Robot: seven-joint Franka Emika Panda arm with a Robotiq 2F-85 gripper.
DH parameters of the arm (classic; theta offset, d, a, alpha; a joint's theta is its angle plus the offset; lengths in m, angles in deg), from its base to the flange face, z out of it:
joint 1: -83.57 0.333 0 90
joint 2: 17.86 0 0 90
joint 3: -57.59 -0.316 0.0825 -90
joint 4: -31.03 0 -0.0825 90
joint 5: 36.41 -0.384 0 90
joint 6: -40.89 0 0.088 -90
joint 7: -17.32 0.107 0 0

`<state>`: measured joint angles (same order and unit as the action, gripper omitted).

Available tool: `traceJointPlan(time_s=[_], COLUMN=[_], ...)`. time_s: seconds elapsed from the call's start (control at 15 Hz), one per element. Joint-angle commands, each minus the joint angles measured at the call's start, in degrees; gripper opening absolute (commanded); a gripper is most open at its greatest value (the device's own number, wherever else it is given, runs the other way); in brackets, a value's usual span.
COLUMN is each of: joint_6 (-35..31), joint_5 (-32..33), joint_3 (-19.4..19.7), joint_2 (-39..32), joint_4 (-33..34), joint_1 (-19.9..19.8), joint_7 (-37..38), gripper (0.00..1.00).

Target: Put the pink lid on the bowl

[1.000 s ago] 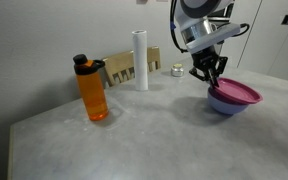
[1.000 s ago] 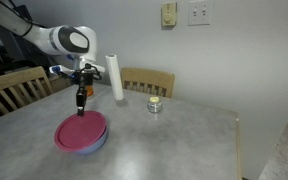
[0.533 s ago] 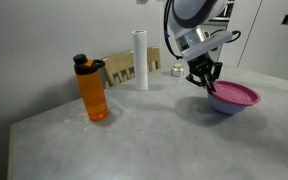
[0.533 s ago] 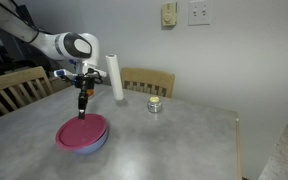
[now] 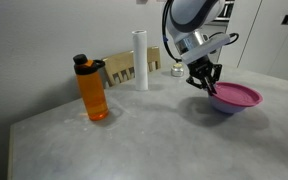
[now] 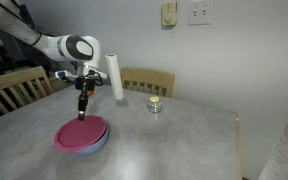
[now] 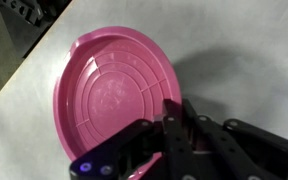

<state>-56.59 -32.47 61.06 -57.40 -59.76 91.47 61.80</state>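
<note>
The blue bowl [image 5: 224, 107] sits on the grey table [image 5: 134, 145]. The pink lid [image 5: 235, 94] sits askew on top of it and covers its mouth, so I cannot see if anything is inside. In an exterior view only a thin blue edge of the bowl [image 6: 96, 146] peeks out from under the pink lid [image 6: 81, 132]. From the wrist view, the pink lid [image 7: 114, 95] is a big round disc with rings on its face.

The gripper [image 6: 82, 114] points down at a slant from the bent arm, right over the rim of the lid. In an exterior view the gripper [image 5: 204, 87] is at the lid's edge on the side nearer the bottle. Its two dark fingers [image 7: 174, 125] look nearly closed, with the lid's rim between them.

Well apart from the bowl stands an orange bottle [image 5: 93, 92] with a black cap. A tall white roll [image 6: 114, 78] and a small round tin [image 6: 155, 104] stand farther back.
</note>
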Motion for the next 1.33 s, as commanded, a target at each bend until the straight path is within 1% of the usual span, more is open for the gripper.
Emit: traceJointPlan(time_s=[0.0, 0.53, 1.0, 1.07, 1.13, 1.27], joint_6=[2.9, 3.8, 3.0, 3.0, 2.8, 2.5], joint_5=[0.6, 0.5, 0.6, 0.5, 0.5, 0.5], joint_3=[0.7, 1.2, 1.3, 1.3, 1.3, 1.4], joint_2=[-0.5, -0.6, -1.2, -1.4, -1.4, -1.2], joint_4=[1.9, 2.3, 2.5, 2.6, 2.6, 2.5], joint_1=[0.4, 0.0, -0.3, -0.5, -0.5, -0.5], joint_7=[0.0, -0.2, -0.7, -1.0, -1.0, -0.8], gripper=[0.03, 0.03, 0.03, 0.36, 0.37, 0.5])
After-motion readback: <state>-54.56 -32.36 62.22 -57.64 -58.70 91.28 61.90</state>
